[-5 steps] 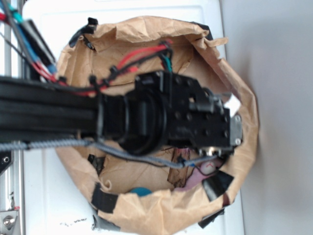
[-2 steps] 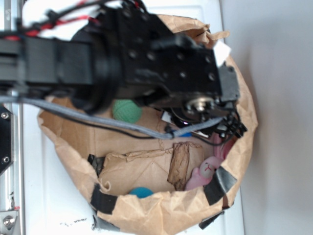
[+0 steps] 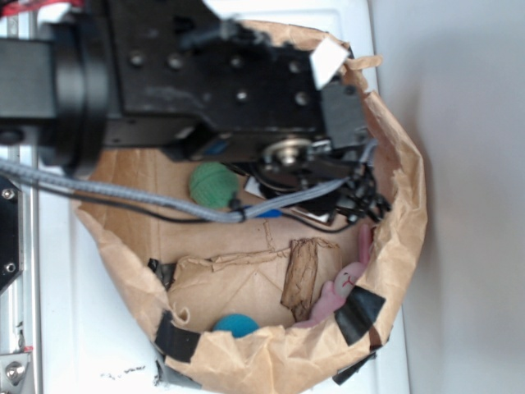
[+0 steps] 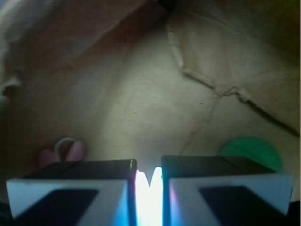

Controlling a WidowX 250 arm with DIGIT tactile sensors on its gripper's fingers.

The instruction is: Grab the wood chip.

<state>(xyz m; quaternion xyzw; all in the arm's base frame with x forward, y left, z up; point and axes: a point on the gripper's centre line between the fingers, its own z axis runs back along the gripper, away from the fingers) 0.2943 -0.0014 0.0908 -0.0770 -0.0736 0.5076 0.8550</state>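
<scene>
Crumpled tan paper lining point(image 3: 246, 361) formed round bin, patched with black tape.
Black gripper point(image 4: 149, 181) hung over upper part; jaws nearly pressed together, nothing between.
One wood chip point(image 3: 301, 277): flat, oblong, streaky brown, on floor beside one pink bunny point(image 3: 344, 286).
Two balls: green point(image 3: 212, 184), blue point(image 3: 235, 324).

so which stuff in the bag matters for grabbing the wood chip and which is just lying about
Belongs to the job:
- wood chip, lying on the paper lining
- tool, nearly shut with nothing between its pads

Just lying about:
- pink bunny, beside the chip
- green ball
- blue ball
- paper bag
</scene>
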